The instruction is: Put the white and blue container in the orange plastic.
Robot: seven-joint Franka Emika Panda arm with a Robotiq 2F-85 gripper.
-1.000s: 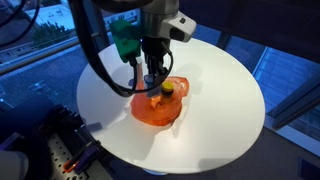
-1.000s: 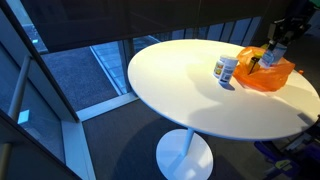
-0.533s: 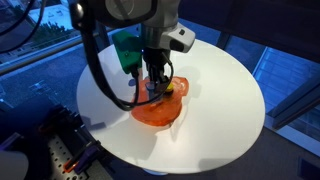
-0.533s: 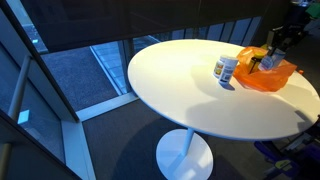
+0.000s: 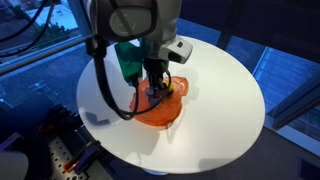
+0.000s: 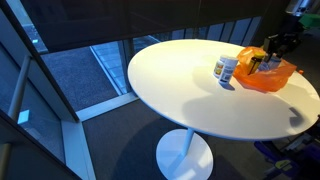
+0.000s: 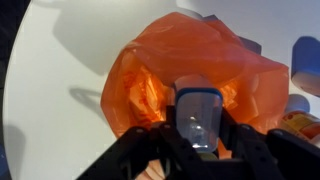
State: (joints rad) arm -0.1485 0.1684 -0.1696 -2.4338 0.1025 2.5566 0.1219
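Note:
My gripper is shut on the white and blue container, a pale tub with a blue rim held between both fingers. It hangs directly over the crumpled orange plastic, low above its opening. In both exterior views the gripper is down at the orange plastic on the round white table. The container is mostly hidden by the gripper in the exterior views.
A small jar with a yellow label stands on the table just beside the orange plastic and shows at the wrist view's right edge. A green mount is fixed on the arm's wrist. The table edge curves round nearby.
The arm has shifted and the gripper has sunk a little lower over the orange plastic, still holding the container.

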